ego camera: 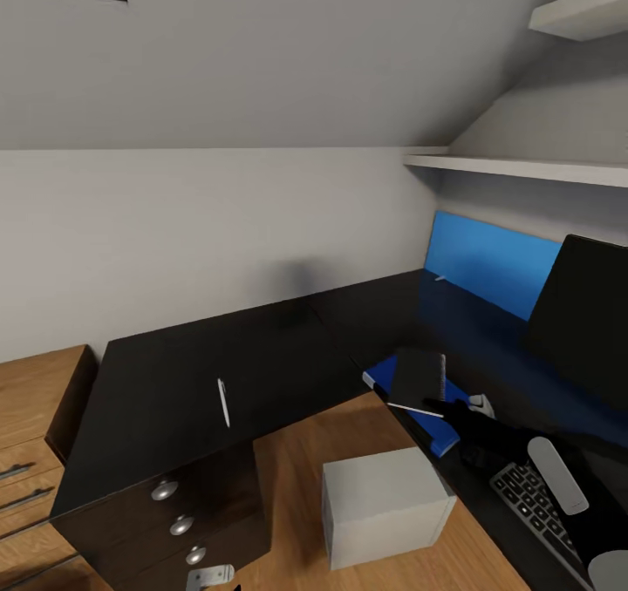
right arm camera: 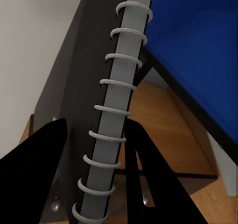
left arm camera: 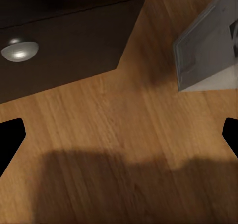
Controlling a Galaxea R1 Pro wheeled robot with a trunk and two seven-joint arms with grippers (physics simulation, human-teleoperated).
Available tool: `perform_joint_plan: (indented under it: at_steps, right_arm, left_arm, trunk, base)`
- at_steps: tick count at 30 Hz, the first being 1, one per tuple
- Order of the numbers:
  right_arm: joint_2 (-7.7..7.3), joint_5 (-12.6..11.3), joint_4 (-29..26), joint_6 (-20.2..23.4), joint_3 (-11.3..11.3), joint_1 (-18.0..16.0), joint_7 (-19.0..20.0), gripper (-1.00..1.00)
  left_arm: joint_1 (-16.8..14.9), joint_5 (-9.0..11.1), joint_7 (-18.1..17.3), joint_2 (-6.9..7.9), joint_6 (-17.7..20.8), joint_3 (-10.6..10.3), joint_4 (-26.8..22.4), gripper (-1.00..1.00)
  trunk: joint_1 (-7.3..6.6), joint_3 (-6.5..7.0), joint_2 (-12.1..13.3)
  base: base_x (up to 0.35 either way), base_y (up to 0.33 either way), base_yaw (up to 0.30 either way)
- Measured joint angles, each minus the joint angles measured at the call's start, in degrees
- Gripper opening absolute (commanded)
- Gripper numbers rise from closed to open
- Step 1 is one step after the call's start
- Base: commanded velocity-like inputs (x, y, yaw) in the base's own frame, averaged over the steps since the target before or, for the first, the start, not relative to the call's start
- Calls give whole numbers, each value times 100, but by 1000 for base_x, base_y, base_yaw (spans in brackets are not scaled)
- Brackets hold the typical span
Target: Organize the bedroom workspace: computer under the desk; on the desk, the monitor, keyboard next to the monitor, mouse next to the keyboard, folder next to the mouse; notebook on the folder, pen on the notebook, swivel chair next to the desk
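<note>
While the right hand (right arm camera: 111, 184) grips it, the notebook (ego camera: 419, 377) tilts above the folder (ego camera: 384, 373).

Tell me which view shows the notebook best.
The head view: the notebook appears whole, held tilted by the right gripper over the blue folder. The right wrist view gives only its spiral-bound edge between the jaws.

We see soft, even, dim light: a faint shadow smudge on the wall (ego camera: 301, 277), a broad soft shadow across the wood floor (left arm camera: 119, 184), and slightly blurred, low-detail renders throughout.
</note>
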Motion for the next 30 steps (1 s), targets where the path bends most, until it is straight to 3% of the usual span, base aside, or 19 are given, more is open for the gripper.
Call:
perform_joint_plan:
  at_steps: [12, 24, 30]
  right_arm:
    - [15, 28, 30, -33, -2, 1, -5, -100]
    - [45, 65, 356, -682, 22, 1, -13, -100]
    - [49, 70, 407, -779, 39, 1, -33, -100]
  left_arm:
    - [0, 0, -2, 0, 0, 0, 2, 100]
    - [0, 0, 0, 0, 0, 0, 1, 100]
    - [0, 0, 0, 0, -4, 0, 1, 100]
  trunk:
    - [0, 0, 0]
    - [0, 0, 0]
    - [0, 0, 0]
  base:
    - [1, -93, 0]
    - [0, -48, 0]
    - [0, -2, 0]
